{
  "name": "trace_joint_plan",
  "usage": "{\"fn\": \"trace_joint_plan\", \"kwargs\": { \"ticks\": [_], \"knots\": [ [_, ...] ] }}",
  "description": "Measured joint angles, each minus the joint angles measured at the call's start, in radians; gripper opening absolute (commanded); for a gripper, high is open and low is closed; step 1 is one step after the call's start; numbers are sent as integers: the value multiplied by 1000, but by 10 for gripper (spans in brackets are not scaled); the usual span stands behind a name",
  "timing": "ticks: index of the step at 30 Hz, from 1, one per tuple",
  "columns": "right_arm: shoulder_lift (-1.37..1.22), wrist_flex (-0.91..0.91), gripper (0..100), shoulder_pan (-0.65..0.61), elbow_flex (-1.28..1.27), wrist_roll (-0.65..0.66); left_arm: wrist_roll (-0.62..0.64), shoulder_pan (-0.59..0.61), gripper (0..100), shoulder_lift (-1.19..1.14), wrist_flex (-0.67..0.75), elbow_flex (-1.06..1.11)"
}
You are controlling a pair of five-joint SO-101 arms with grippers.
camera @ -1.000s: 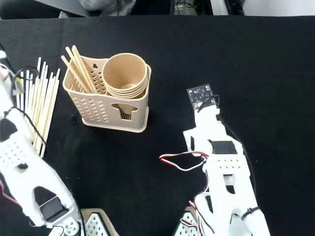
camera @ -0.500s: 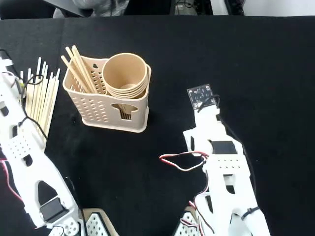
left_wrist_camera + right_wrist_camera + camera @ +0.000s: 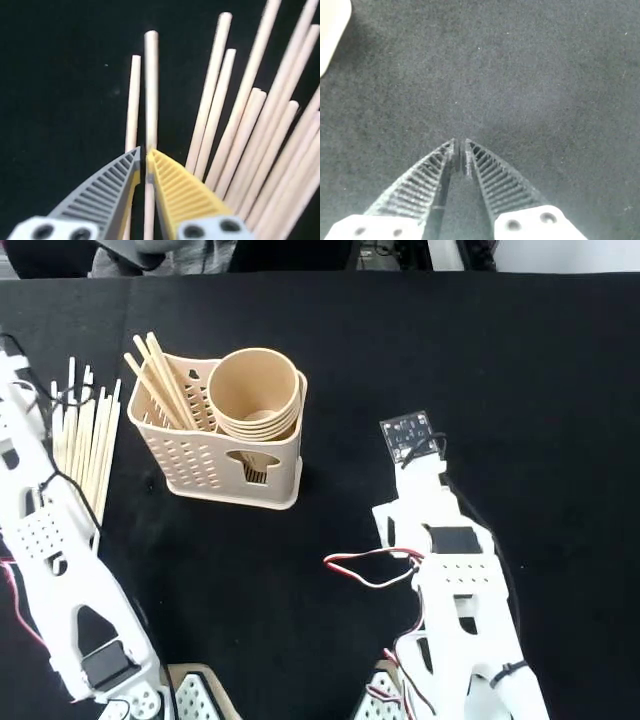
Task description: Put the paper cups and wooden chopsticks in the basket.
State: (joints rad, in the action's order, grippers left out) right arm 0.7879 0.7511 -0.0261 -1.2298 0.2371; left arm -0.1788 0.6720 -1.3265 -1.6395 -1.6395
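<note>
Just now: one chopstick beneath the shut left gripper, cups and sticks in the basket

Holds the left gripper shut and empty above a single wooden chopstick, with the grey and yellow jaws drawn together and the stick running out past the tips. Lies just beside the loose chopsticks, fanned over the black table, with one thinner stick right alongside the one beneath the tips.

Seen from the high view: the same fan of loose sticks near the table's left edge, beside the white left arm and a little apart from the basket. Holds a nested stack of paper cups, upright, in the basket's half nearer the right arm. Holds a bundle of slanted chopsticks in the other half, with their tips poking above the rim.

Rests well apart from the basket on that right side. Shows the right gripper low over bare black table, with its jaws almost touching and only a thin slit between them.
</note>
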Motion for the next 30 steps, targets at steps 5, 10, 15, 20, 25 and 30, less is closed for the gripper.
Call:
{"fn": "trace_joint_plan", "kwargs": {
  "ticks": [5, 10, 15, 20, 25, 30],
  "knots": [
    [0, 0, 28, 0, 0, 0, 0, 5, 30, 140, -84, 0],
    [0, 0, 28, 0, 0, 0, 0, 8, 31, 203, -112, 0],
    [0, 0, 28, 0, 0, 0, 0, 18, 113, 206, -104, 14],
    [0, 0, 28, 0, 0, 0, 0, 35, 130, 132, 15, 89],
    [0, 0, 28, 0, 0, 0, 0, 38, 130, 89, 164, 229],
    [0, 0, 28, 0, 0, 0, 0, 44, 130, 89, 204, 278]
  ]
}}
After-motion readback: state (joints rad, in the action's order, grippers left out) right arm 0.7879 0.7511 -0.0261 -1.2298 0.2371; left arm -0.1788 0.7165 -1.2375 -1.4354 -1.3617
